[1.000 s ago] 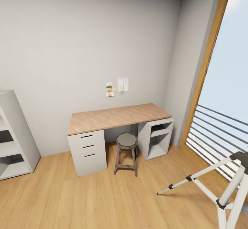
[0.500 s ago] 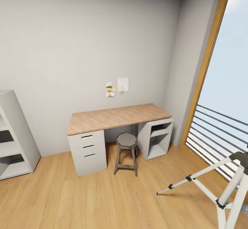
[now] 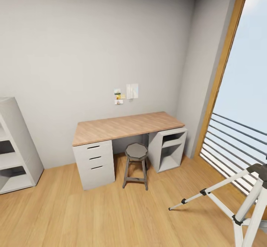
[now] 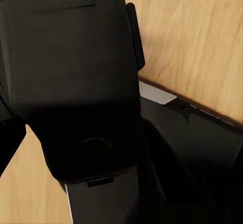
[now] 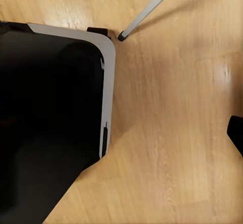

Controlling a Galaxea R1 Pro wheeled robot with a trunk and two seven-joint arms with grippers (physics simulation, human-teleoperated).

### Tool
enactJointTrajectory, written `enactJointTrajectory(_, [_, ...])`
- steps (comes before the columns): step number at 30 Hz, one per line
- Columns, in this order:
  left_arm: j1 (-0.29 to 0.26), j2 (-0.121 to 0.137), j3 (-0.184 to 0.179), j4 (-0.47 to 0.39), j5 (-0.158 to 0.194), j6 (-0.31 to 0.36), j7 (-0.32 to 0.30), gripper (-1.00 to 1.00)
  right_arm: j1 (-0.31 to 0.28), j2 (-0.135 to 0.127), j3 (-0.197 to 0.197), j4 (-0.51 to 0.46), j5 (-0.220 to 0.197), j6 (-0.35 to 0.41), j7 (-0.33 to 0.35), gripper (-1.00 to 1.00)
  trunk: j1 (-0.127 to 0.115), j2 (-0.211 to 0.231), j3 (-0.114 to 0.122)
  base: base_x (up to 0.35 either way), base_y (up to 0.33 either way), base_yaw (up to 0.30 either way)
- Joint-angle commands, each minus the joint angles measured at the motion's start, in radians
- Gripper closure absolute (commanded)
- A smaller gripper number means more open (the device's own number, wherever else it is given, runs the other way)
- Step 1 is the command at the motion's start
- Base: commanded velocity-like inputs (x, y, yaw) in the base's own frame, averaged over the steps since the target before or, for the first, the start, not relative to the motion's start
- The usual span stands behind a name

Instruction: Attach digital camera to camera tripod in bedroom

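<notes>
bedroom corner, white walls, light wood floor (image 3: 74,217). camera tripod (image 3: 237,198) is standing at the head view's lower right, silver legs splayed, dark head (image 3: 259,171) partly cut by the frame edge. one tripod leg (image 5: 149,11) is planting its black foot on the floor just beside the robot's dark base (image 5: 50,113). a large black boxy body (image 4: 76,82) is blocking the left wrist view; cannot tell what it is. neither gripper's opening can be told. wood-topped counter (image 3: 126,126) and grey stool (image 3: 136,158) are sitting against the far wall, shelf unit (image 3: 15,154) beside them, window (image 3: 241,91) behind the tripod.

The camera tripod (image 3: 244,198) is cut off at the frame's corner.
</notes>
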Motion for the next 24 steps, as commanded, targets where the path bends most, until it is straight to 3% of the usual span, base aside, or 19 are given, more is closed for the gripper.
enactJointTrajectory(1, [0.0, 0.0, -0.008, 0.0, 0.007, 0.0, -0.001, 1.0, -0.001, 0.0, -0.009, 0.003, 0.01, -0.006, 0.002, -1.0, 0.0, -0.001, 0.0, 0.0, 0.0, 0.0])
enactJointTrajectory(17, [0.0, -0.001, -0.008, 0.0, 0.007, -0.008, -0.001, 1.0, -0.001, 0.003, -0.009, 0.003, 0.01, -0.006, 0.002, -1.0, 0.0, -0.001, 0.0, 0.0, 0.0, -0.005])
enactJointTrajectory(24, [0.0, -0.001, -0.008, -0.001, 0.006, -0.022, -0.001, 1.0, -0.001, 0.003, -0.01, 0.003, 0.008, -0.004, 0.001, -1.0, 0.0, -0.001, 0.0, 0.0, 0.0, -0.185])
